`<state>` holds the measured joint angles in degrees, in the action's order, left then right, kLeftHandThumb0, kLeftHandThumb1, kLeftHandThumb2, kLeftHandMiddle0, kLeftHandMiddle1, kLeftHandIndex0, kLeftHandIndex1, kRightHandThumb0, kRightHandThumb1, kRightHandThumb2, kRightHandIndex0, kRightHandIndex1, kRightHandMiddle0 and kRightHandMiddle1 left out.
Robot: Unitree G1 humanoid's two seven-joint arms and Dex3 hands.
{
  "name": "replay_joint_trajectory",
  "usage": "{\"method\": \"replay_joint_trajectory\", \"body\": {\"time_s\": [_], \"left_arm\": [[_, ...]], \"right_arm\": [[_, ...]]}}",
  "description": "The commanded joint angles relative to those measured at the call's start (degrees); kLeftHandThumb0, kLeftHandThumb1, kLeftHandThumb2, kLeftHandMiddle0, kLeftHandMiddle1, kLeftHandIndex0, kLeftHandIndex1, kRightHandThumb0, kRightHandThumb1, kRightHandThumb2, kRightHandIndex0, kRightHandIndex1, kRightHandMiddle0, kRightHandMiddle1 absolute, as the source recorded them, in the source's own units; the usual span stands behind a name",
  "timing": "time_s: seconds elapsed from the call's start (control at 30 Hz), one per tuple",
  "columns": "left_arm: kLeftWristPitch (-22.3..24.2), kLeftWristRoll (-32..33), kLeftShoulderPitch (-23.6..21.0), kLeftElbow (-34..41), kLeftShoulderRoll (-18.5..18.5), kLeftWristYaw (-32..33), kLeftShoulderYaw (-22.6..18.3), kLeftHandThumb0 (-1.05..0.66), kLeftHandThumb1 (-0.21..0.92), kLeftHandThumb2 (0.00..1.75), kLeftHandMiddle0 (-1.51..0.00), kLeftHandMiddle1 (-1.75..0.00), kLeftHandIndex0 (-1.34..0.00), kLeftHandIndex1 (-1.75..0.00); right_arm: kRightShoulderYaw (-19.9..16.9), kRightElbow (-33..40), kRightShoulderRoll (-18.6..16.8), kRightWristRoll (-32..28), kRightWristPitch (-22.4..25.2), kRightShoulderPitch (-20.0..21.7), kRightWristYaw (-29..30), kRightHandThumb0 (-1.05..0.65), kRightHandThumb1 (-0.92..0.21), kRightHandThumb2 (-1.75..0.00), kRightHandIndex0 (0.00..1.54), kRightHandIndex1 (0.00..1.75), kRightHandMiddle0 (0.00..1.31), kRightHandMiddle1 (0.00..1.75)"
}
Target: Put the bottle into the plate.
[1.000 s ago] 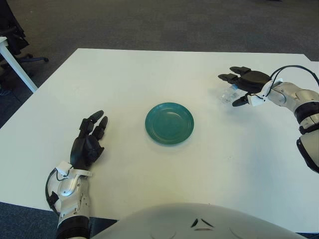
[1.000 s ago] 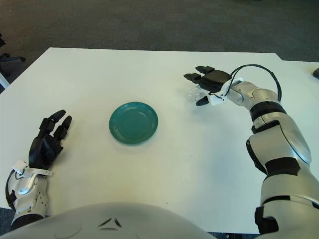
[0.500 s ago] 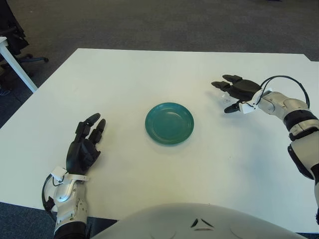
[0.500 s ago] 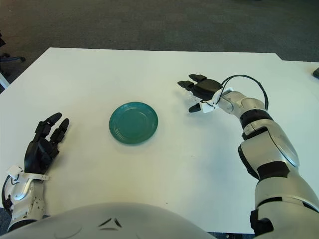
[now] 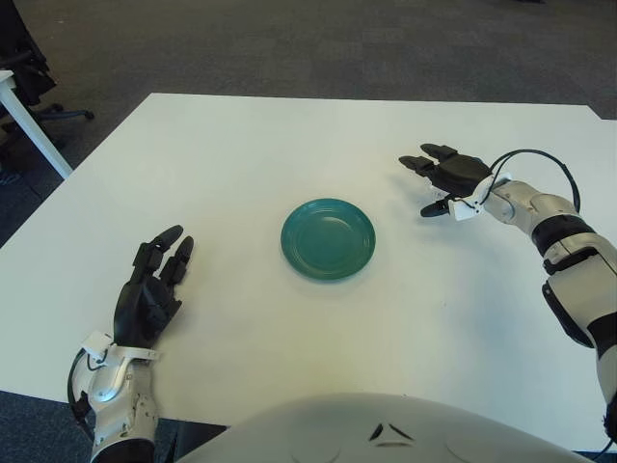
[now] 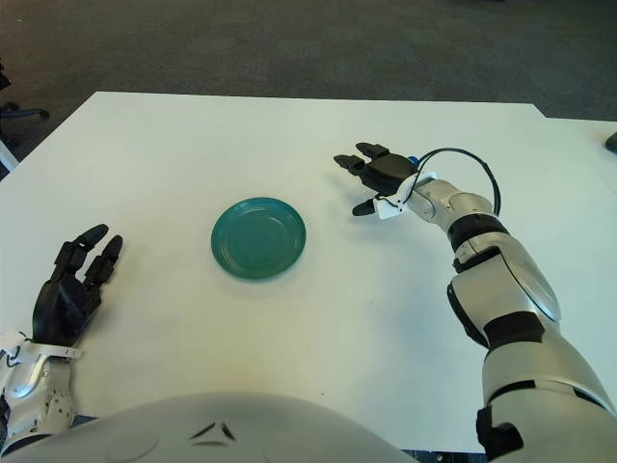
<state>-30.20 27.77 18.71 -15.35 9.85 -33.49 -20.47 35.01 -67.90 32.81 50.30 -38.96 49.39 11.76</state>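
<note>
Bottle is the thing to move, yet it is almost hidden now: only a small blue cap [image 6: 413, 160] shows behind the right robot hand [image 6: 371, 178], to the right of the plate, so I judge the clear bottle lies under that palm.

Going from large to small: the white worktop [image 5: 289, 135] fills the view, with dark carpet floor [image 5: 289, 39] around it and a chair base [image 5: 43, 114] at far left. The green plate [image 5: 328, 238] sits in the middle with nothing in it.

Right fingers are spread forward over the bottle; I cannot tell if they grip it. Probably the hand covers it to take hold. The left robot hand [image 5: 149, 294] shows left of the plate, fingers relaxed and holding nothing.
</note>
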Motion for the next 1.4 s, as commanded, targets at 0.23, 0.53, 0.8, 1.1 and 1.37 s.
{"method": "replay_joint_trajectory", "body": {"time_s": [0.23,0.53,0.8,1.1,1.37], "left_arm": [[1.7,1.4,1.1,-2.4,0.8,-2.1,-1.5,-0.9,0.92,0.97,-0.29,0.0,0.0,-0.74],[1.7,1.5,0.7,-3.1,0.9,-2.8,-2.0,-0.9,0.92,0.97,-0.29,0.0,0.0,-0.74],[1.6,1.5,0.7,-3.2,0.9,-3.0,-2.1,-0.9,0.92,0.97,-0.29,0.0,0.0,-0.74],[1.6,1.4,0.0,-4.0,1.0,-3.0,-2.2,-0.9,0.92,0.97,-0.29,0.0,0.0,-0.74],[1.5,1.3,-0.6,-4.7,1.1,-3.0,-2.3,-0.9,0.92,0.97,-0.29,0.0,0.0,-0.74]], "right_arm": [[-0.7,-2.7,-1.6,-1.4,3.2,-1.4,2.8,-1.05,-0.92,-0.52,0.02,0.01,0.01,0.01],[-0.9,-3.7,-1.7,-1.8,4.6,-1.6,4.1,-1.05,-0.92,-0.5,0.04,0.01,0.02,0.01],[-1.1,-3.8,-1.1,-2.2,4.4,-1.5,3.7,-1.05,-0.92,-0.5,0.04,0.01,0.01,0.01],[-0.4,-4.6,0.1,-1.5,5.7,-1.0,4.2,-1.05,-0.92,-0.49,0.04,0.01,0.0,0.01],[-0.9,-5.3,0.5,-2.2,7.0,-0.9,4.5,-1.05,-0.92,-0.43,0.06,0.01,0.0,0.0]]}}
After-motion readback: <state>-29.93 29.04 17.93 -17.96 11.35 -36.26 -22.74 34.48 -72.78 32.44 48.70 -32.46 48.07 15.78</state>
